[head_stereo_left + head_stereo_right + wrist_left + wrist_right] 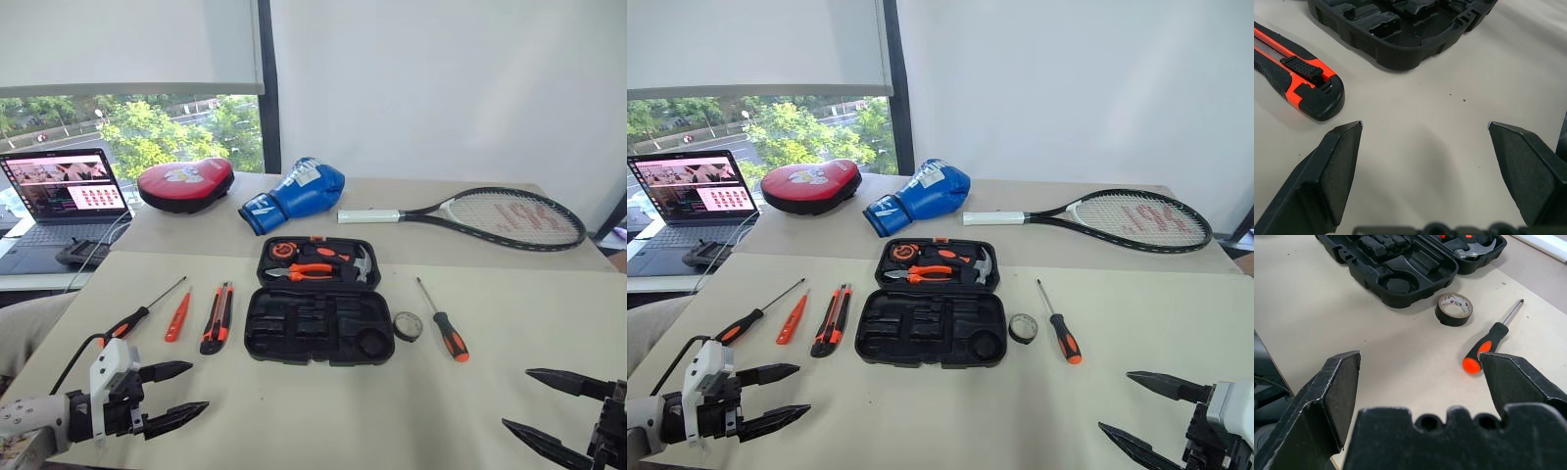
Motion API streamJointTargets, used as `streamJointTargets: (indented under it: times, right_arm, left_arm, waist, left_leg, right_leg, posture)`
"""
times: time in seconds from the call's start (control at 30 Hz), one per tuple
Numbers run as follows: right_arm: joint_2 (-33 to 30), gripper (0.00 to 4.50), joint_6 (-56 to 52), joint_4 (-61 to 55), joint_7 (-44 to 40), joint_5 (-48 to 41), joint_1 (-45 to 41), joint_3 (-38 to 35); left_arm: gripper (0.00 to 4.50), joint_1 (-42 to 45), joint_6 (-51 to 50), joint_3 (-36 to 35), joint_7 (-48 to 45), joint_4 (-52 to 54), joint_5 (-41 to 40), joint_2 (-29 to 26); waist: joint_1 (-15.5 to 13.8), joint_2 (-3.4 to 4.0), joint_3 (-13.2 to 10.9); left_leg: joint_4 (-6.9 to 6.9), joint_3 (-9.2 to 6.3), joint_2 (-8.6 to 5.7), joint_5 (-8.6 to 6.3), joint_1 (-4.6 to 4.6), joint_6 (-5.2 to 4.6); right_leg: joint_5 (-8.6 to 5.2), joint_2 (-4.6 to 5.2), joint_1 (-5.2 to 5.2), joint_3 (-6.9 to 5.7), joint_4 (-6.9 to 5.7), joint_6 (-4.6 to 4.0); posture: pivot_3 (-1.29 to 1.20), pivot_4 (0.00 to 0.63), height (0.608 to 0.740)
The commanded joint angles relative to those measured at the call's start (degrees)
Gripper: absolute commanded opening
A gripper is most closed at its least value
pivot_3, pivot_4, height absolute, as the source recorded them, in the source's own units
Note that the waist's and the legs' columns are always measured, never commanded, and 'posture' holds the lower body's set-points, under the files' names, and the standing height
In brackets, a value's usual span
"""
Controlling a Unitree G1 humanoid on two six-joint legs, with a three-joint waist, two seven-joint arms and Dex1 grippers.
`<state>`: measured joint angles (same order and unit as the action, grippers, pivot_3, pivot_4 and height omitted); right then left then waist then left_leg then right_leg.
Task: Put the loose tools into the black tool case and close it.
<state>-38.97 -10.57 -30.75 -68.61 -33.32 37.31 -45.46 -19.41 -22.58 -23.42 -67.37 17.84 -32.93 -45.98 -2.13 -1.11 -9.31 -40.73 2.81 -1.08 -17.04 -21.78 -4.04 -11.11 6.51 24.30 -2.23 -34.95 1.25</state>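
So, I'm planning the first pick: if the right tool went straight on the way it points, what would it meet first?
Probably the screwdriver, whose handle lies just ahead of the open right tool's right jaw; the black tape roll sits farther on, right of centre. Depth is uncertain.

The black tool case (318, 325) lay open on the table, its near half showing empty slots. To its left lay a long screwdriver (137, 315), a small orange tester screwdriver (177, 315) and a black-orange utility knife (217, 317). Just right of it sat a small black tape roll (408, 326) beside another screwdriver (444, 324).
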Motion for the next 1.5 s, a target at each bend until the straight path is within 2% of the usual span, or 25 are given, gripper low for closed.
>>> streamJointTargets:
  times: [0.03, 0.13, 0.23, 0.3, 0.4, 0.47, 0.53, 0.73, 0.83, 1.03, 1.1, 1.2, 1.3, 1.4, 1.5]
  right_arm:
    - [-0.46, 4.47, -0.46, -3.24, 3.01, -2.54, -2.99, 1.69]
    - [-1.42, 4.47, -4.23, -9.18, 8.91, -8.15, -10.69, 7.63]
    - [-2.67, 4.47, -7.12, -12.47, 12.06, -11.91, -16.29, 12.04]
    - [-4.64, 4.47, -9.37, -14.27, 13.90, -14.78, -20.52, 15.16]
    - [-8.54, 4.47, -12.91, -16.32, 14.23, -18.62, -23.97, 17.82]
    - [-10.38, 4.47, -14.27, -17.35, 14.58, -21.93, -25.44, 17.99]
    - [-11.38, 4.47, -14.85, -18.16, 15.02, -23.38, -26.06, 17.84]
    - [-12.12, 4.47, -15.54, -19.94, 17.14, -24.90, -25.27, 16.56]
    - [-11.97, 4.50, -15.36, -20.45, 17.05, -24.51, -23.44, 15.50]
    - [-11.90, 4.50, -15.11, -21.05, 17.12, -24.70, -21.18, 13.83]
    - [-11.74, 4.50, -15.03, -21.25, 17.21, -24.65, -20.37, 13.25]
    - [-10.86, 4.50, -14.89, -21.53, 18.01, -24.52, -18.57, 11.80]
    - [-9.53, 4.50, -14.87, -21.52, 18.95, -23.52, -15.87, 10.15]
    - [-7.11, 4.50, -14.17, -21.65, 17.24, -20.83, -9.45, 7.44]
    - [-3.61, 4.50, -13.25, -21.90, 17.79, -21.08, -4.36, 2.59]
  left_arm:
    - [4.41, 3.73, -3.30, -1.16, 7.73, 1.35, -2.74, 2.90]
    - [4.41, 13.15, -12.85, -4.46, 24.36, 0.79, -7.45, 8.08]
    - [4.41, 19.38, -19.58, -5.80, 32.40, -1.98, -6.44, 6.98]
    - [4.41, 22.83, -23.46, -5.28, 35.03, -4.31, -5.04, 3.77]
    - [4.41, 26.64, -24.23, -3.70, 29.98, -13.01, -2.72, -4.26]
    - [4.41, 28.75, -21.31, 1.76, 22.91, -20.73, 1.70, -11.57]
    - [4.41, 31.17, -17.01, 6.89, 18.02, -26.55, 6.14, -16.01]
    - [4.41, 42.85, -7.95, 17.64, 11.16, -45.27, 16.54, -18.34]
    - [3.77, 46.10, -6.36, 21.79, 5.45, -50.78, 19.47, -18.32]
    - [1.59, 48.06, -2.62, 23.75, 0.68, -55.03, 22.56, -18.10]
    - [0.80, 48.85, 1.11, 21.16, -0.85, -54.43, 20.99, -17.31]
    - [0.78, 52.99, 0.37, 18.51, -7.47, -45.75, 14.60, -15.76]
    - [0.78, 56.74, -2.28, 25.12, -12.62, -35.64, 15.91, -14.60]
    - [0.78, 65.00, -1.81, 32.76, -13.18, -32.78, 20.04, -7.76]
    - [0.78, 73.84, -0.36, 39.94, -12.27, -37.73, 25.97, 0.51]
  waist:
    - [0.00, 0.01, 0.00]
    - [0.00, 0.03, -0.08]
    - [0.01, -0.09, -0.11]
    - [0.02, -0.10, -0.11]
    - [0.20, -0.11, -0.12]
    - [0.15, -0.11, -0.11]
    - [0.03, -0.12, -0.12]
    - [-0.35, -0.22, -0.09]
    - [-0.15, -0.28, -0.07]
    - [0.01, -0.35, -0.07]
    - [0.00, -0.35, -0.07]
    - [-0.33, -0.45, -0.11]
    - [-1.30, -0.63, -0.12]
    - [-1.92, -0.36, 0.00]
    - [-1.51, -0.34, 0.00]
  left_leg:
    - [0.00, 0.00, 0.00, 0.00, 0.00, 0.00]
    - [-0.01, -0.01, 0.02, 0.00, 0.12, 0.01]
    - [-0.03, -0.06, 0.07, 0.14, 0.06, 0.23]
    - [0.01, -0.08, 0.08, 0.19, 0.09, 0.28]
    - [0.04, -0.06, 0.01, 0.36, -0.01, -0.10]
    - [0.05, -0.06, 0.02, 0.28, -0.11, -0.09]
    - [0.04, -0.05, 0.02, 0.19, -0.19, -0.03]
    - [0.03, 0.08, -0.07, 0.19, -0.52, 0.01]
    - [0.03, 0.23, -0.08, 0.17, -0.57, -0.02]
    - [-0.02, 0.40, -0.05, 0.03, -0.61, -0.27]
    - [-0.03, 0.41, -0.04, -0.05, -0.59, -0.41]
    - [-0.10, 0.39, 0.01, -0.04, -0.63, -0.40]
    - [-0.39, 0.18, 0.02, 0.10, -0.98, -0.19]
    - [-0.60, 0.18, -0.16, 0.13, -1.05, -0.24]
    - [-0.87, 0.36, -0.33, -0.01, -1.09, -0.58]
  right_leg:
    - [0.00, 0.00, 0.00, 0.00, 0.00, 0.00]
    - [-0.09, 0.02, -0.01, 0.02, 0.02, 0.21]
    - [0.36, -0.05, -0.04, 0.06, -0.06, 0.67]
    - [0.40, -0.28, -0.04, -0.05, -0.08, 0.57]
    - [0.55, -0.62, 0.07, -0.07, -0.11, 0.22]
    - [0.55, -0.76, 0.18, -0.08, -0.06, 0.18]
    - [0.47, -0.81, 0.23, -0.13, -0.05, 0.13]
    - [0.43, -0.52, 0.54, -0.16, 0.00, 0.15]
    - [0.43, -0.44, 0.63, -0.12, -0.01, 0.16]
    - [0.43, -0.41, 0.70, -0.08, -0.05, 0.18]
    - [0.44, -0.32, 0.70, -0.06, -0.06, 0.18]
    - [0.45, -0.16, 0.72, -0.08, -0.08, 0.19]
    - [0.47, -0.11, 0.80, -0.26, -0.09, 0.22]
    - [0.52, -0.28, 0.65, -0.23, -0.05, 0.33]
    - [0.57, -0.34, 0.58, -0.10, -0.06, 0.52]
  posture:
    - [0.00, 0.150, 0.740]
    - [0.00, 0.150, 0.740]
    - [0.00, 0.150, 0.740]
    - [0.00, 0.150, 0.740]
    - [0.00, 0.150, 0.740]
    - [0.00, 0.150, 0.740]
    - [0.00, 0.150, 0.740]
    - [0.00, 0.150, 0.740]
    - [0.00, 0.150, 0.740]
    - [0.00, 0.150, 0.740]
    - [0.00, 0.150, 0.740]
    - [0.00, 0.150, 0.740]
    - [0.00, 0.150, 0.740]
    - [0.00, 0.150, 0.740]
    - [0.00, 0.150, 0.740]
